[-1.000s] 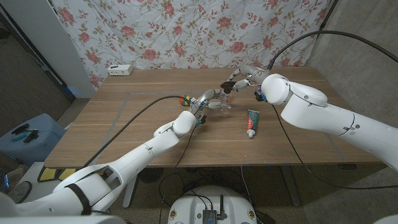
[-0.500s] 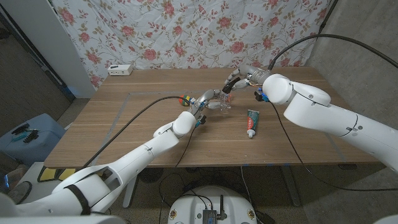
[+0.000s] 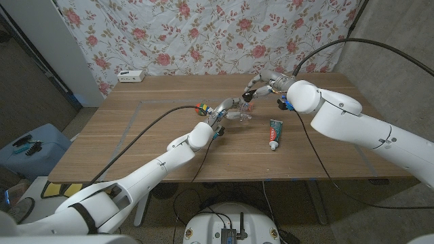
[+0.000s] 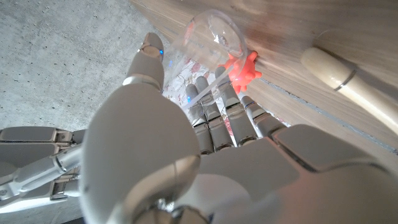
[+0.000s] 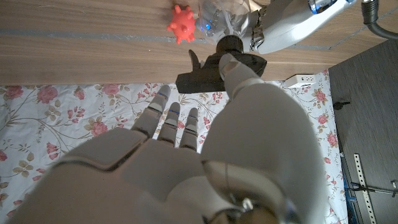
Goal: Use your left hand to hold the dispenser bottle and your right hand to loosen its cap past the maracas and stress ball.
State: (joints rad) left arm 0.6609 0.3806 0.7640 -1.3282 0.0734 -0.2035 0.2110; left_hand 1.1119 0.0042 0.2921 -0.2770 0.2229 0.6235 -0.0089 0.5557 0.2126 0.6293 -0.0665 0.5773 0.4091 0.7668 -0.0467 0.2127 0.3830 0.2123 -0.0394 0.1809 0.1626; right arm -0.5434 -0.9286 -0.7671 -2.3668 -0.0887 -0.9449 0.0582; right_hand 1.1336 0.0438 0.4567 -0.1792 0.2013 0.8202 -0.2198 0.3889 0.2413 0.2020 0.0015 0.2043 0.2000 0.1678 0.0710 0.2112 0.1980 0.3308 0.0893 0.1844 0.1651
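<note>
Dispenser bottle (image 3: pixel 242 112) stands mid-table (image 3: pixel 135 142), toward the back. Left hand (image 3: pixel 226 107) just left of it, touching; right hand (image 3: pixel 260 85) above, at its cap (image 5: pixel 231 45). Stress ball (image 5: pixel 181 30) just beside the bottle. Toothpaste tube (image 3: pixel 274 133) lies right and nearer. Multicoloured ball (image 3: pixel 200 107) left of the left hand. Power strip (image 3: pixel 131 76) at back left edge.

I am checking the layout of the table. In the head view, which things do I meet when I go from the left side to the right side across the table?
White power strip → multicoloured ball → left hand → clear dispenser bottle → right hand → toothpaste tube.
</note>
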